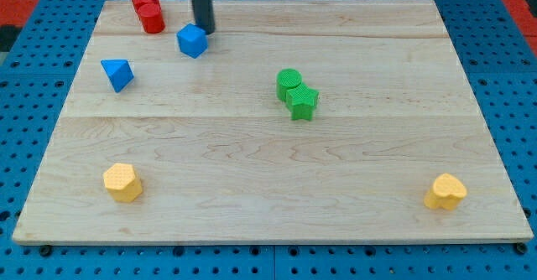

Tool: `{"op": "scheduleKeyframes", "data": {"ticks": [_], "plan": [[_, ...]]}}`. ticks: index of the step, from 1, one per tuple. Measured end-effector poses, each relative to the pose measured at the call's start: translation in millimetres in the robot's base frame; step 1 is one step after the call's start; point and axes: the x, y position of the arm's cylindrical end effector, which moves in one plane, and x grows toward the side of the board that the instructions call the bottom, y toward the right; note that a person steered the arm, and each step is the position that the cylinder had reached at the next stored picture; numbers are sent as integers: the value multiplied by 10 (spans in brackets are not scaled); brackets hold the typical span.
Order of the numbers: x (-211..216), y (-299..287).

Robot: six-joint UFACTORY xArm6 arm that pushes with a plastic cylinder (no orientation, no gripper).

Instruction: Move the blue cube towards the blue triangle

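On the pale wooden desk (268,171), the small blue plastic cube (192,40) sits near the view's top left, with my tip (204,30) touching or just beside its upper-right side. There is no pincer, just a bare rod holding nothing. The blue plastic triangle (117,74) lies down-left, so I should push that way, centred to avoid spinning. The cube sits corner-on, no long axis.

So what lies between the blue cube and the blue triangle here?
Nothing: in the camera view, only bare wood separates the blue cube from the blue triangle. My tip sits just beyond the cube's upper right.
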Motion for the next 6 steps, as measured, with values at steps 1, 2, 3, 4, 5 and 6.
{"op": "scheduleKeyframes", "data": {"ticks": [1,2,3,4,5,6], "plan": [[192,-330],[359,-338],[408,-337],[409,-145],[532,18],[763,-214]]}}
